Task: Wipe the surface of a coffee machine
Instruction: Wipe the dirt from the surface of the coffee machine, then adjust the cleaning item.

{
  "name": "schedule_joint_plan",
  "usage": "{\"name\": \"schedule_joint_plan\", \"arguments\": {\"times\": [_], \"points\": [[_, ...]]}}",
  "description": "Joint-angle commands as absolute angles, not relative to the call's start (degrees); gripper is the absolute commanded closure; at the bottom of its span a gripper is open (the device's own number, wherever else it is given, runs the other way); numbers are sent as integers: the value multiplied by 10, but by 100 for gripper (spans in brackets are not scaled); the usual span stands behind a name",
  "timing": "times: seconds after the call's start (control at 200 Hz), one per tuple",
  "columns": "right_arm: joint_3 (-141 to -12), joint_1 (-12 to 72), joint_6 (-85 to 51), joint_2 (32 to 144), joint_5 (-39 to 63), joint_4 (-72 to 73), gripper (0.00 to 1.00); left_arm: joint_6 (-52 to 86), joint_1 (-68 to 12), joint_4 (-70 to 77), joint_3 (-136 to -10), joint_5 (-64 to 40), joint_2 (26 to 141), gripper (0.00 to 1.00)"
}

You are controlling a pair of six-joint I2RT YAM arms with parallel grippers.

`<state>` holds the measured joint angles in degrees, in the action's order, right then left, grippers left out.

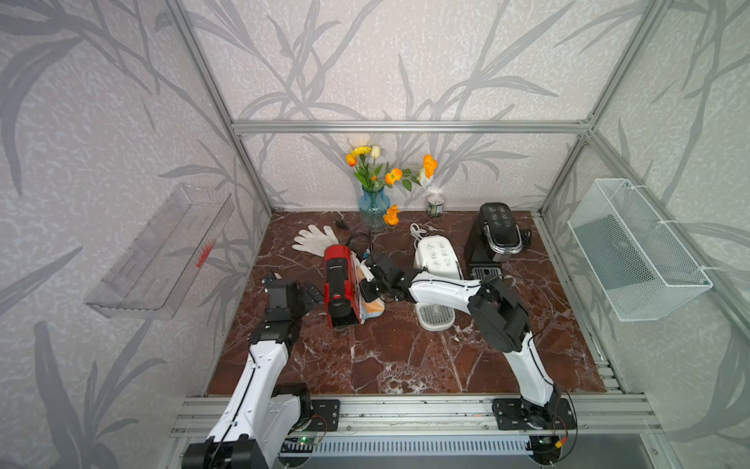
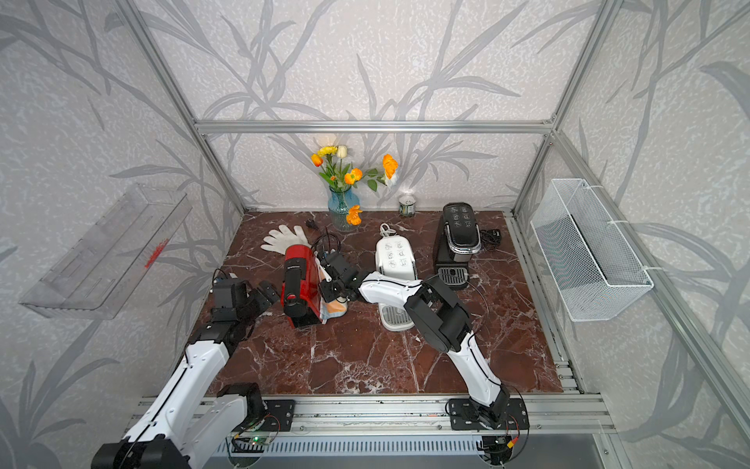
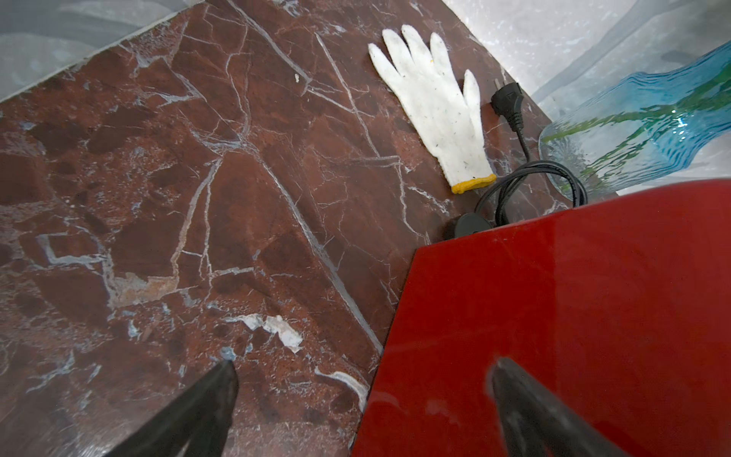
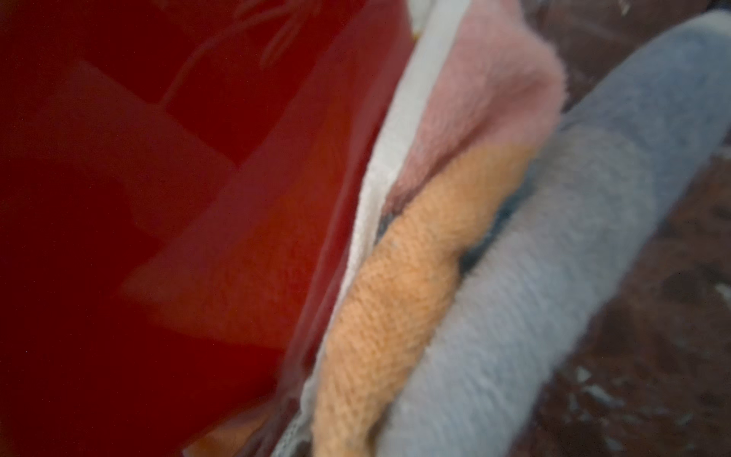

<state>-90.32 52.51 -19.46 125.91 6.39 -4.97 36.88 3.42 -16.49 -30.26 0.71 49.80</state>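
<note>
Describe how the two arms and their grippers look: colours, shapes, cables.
The left arm and right arm have white link shells, bulky black joints and thin black cables along the links. The left gripper is black with tapered dark fingers. The right gripper is black with a white part.

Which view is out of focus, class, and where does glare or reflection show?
Right wrist view: blurred throughout, cloth and red coffee machine soft, reflections on its gloss. Left wrist view: sharp, glove crisp. Both top views: sharp, bright patch behind the flowers.
</note>
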Motion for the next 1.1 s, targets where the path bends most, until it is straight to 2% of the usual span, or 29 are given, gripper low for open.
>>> {"name": "schedule_joint_plan", "arguments": {"times": [0.0,0.14,0.39,0.65,0.93,1.095], "points": [[-854,550,-223,1215,137,3,95,359,30,-209,-340,-1,479,1],[-809,554,-233,1169,154,9,95,368,31,-217,-354,-20,463,1],[-754,554,-215,1050,172,7,95,353,28,-221,-402,-135,461,1],[-713,528,-200,951,145,23,95,406,20,-117,-448,-317,504,4],[-675,477,-186,905,148,58,95,419,-61,-14,-472,-434,556,4],[-663,473,-158,889,157,66,95,411,-99,-6,-488,-428,584,3]]}}
